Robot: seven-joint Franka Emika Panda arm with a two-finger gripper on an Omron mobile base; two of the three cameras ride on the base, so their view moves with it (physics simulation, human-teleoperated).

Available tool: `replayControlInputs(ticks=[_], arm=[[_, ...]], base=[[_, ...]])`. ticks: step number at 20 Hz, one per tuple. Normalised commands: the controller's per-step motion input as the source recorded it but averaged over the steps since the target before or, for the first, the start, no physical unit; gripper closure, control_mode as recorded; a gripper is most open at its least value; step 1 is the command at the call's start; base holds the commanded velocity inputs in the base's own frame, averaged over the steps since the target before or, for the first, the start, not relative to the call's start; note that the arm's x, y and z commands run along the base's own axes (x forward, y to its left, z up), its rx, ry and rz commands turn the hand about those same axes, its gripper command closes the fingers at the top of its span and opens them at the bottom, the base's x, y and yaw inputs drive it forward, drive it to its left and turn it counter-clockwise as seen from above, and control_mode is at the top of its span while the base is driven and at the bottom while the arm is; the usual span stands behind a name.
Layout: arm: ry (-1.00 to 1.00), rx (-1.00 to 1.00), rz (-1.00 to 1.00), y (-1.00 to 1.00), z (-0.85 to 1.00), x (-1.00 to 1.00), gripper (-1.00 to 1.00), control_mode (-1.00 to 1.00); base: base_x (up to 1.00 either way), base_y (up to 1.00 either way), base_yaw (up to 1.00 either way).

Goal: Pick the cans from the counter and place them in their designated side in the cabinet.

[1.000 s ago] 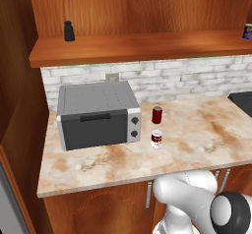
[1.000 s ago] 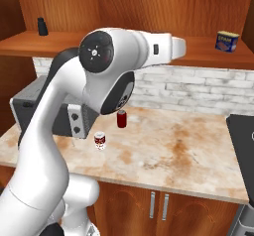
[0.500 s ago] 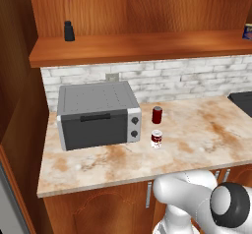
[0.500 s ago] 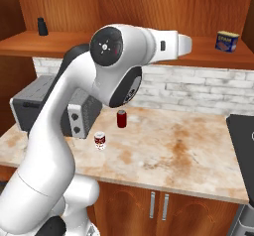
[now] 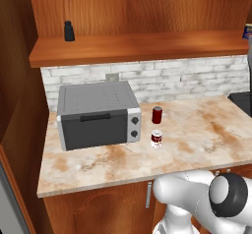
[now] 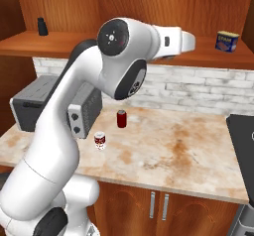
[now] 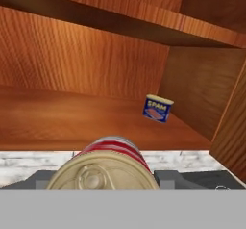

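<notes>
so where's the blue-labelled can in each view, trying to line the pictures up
Left base view: blue-labelled can is a sliver cut by the right edge, on the shelf.
Right base view: upper right, on the shelf board, right of the arm's forearm.
Hand view: right of centre, near the cabinet's side wall, beyond the can held in the claw.
Shared landmark: the long shelf board it stands on.

The arm (image 6: 119, 51) is raised, forearm level; the end effector (image 7: 108, 175) grips a can (image 7: 106, 168).
</notes>
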Motion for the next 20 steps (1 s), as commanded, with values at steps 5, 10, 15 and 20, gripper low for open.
replayControlInputs(ticks=[5,10,15,20], arm=[[0.06,0.0,-0.01,-0.11,-0.09,0.13,1.0,-1.0],[0.05,0.0,-0.01,-0.1,-0.14,0.12,1.0,-1.0],[0.03,0.0,0.0,-0.09,-0.1,0.16,1.0,-1.0],[0.0,0.0,0.0,-0.08,-0.01,0.22,1.0,-1.0]], base=[[0.0,0.0,0.0],[0.0,0.0,0.0],[0.0,0.0,0.0],[0.0,0.0,0.0]])
